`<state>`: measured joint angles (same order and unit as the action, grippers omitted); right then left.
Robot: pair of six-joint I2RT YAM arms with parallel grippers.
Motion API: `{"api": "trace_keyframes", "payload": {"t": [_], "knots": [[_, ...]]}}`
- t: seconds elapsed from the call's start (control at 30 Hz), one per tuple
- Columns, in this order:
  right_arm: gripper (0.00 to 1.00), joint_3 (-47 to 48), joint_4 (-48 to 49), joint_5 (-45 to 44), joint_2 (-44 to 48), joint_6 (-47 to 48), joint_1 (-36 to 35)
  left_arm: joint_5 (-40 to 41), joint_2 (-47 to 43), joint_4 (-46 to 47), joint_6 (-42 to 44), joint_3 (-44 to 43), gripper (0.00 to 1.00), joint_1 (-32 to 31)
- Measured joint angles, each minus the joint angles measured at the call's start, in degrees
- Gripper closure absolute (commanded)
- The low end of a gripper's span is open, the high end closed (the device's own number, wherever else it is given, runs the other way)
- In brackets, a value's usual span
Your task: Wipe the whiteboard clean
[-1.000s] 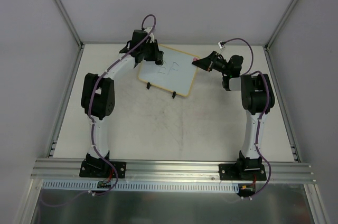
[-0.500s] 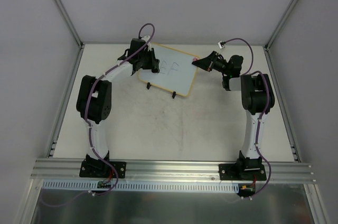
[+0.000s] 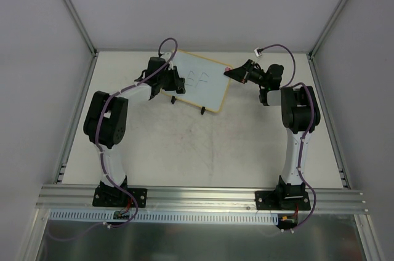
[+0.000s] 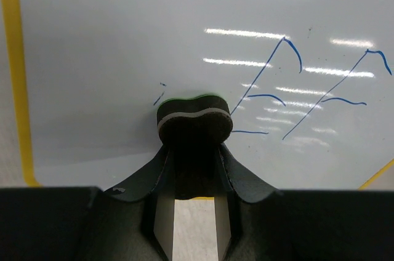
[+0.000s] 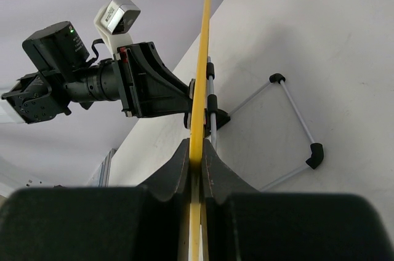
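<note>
From above, the whiteboard [image 3: 202, 85] stands at the far middle of the table [image 3: 184, 144]. My left gripper [image 3: 172, 82] is at its left side, my right gripper [image 3: 230, 74] at its right corner.

Left wrist: my fingers pinch a dark eraser [image 4: 194, 119] against the board — blue strokes [image 4: 289, 82] lie just right of it.

Right wrist: my fingers are clamped on the board's yellow edge — its wire stand [image 5: 295, 119] rests on the table beside it.

The whiteboard [image 4: 111, 33] has a smooth, glossy white face that throws back strips of light; its thin frame [image 4: 11, 58] reads as matt pale wood, though it might be painted. The eraser [image 4: 194, 119] on it looks like dark felt with a pale layer, pinched in the matt black plastic of the left gripper [image 4: 194, 150]. The table [image 3: 184, 144] is matt, faintly scuffed.
</note>
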<state>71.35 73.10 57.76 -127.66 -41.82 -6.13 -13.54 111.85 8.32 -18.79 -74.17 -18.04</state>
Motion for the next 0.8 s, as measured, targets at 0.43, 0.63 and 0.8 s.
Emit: {"api": "trace_keyframes", "payload": {"t": [0.43,0.63,0.8], "knots": [[1.00,0.00,0.20,0.15,0.02,0.15,0.00,-2.47,-1.79,5.99,-2.27,6.62,1.00,-0.22],[1.00,0.00,0.17,0.11,0.11,0.17,0.00,-2.21,-1.05,0.70,-2.73,3.04,1.00,-0.20],[1.00,-0.02,0.00,-0.44,0.33,0.31,0.00,-2.21,2.27,-8.39,-2.40,-6.01,1.00,0.76]]}}
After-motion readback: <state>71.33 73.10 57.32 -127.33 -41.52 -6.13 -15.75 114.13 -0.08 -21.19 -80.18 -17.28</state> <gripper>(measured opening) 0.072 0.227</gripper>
